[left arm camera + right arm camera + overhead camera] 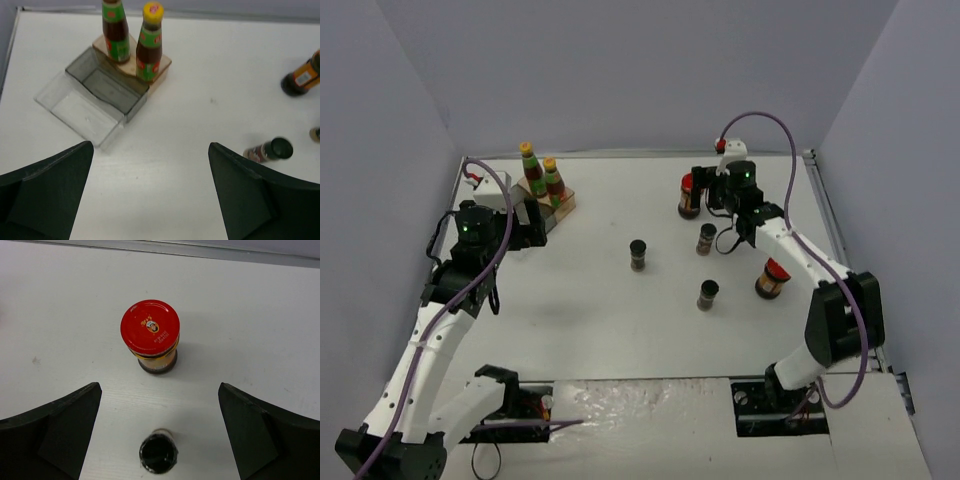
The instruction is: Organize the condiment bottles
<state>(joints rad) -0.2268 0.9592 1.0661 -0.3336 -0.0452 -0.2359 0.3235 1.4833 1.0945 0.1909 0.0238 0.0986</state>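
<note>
Red-lidded jar (150, 327) stands upright on the surface (260, 315), just ahead of the right claw (158, 390), which is wide open and empty; this arm is nearer. Left claw (150, 150), also open, hovers near the rack (85, 95) carrying yellow-capped bottles (149, 47).

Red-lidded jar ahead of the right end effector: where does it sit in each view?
Top external: red-lidded jar, far side, right of centre.
Left wrist: right edge, lid cropped; apparently the same jar.
Right wrist: centre, lid facing up.
Shared landmark: the black-capped spice jar just nearer than it, in top and right wrist views.
</note>
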